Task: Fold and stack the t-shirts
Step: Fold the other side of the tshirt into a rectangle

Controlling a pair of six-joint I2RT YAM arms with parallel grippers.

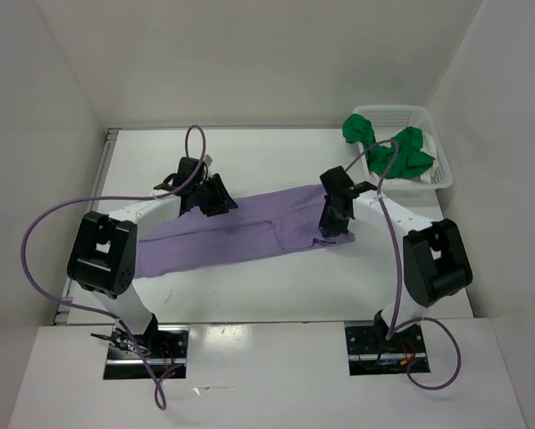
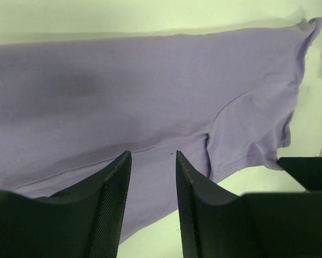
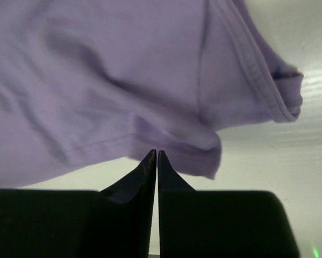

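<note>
Right jaws are shut above lavender t-shirt (image 3: 96, 80) hem.

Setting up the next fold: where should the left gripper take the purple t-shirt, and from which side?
I'd take the purple t-shirt by its far long edge, below the open left gripper. Come down from the far side and slip one jaw under: the cloth lies flat on the table, so only that edge offers a lip.
</note>
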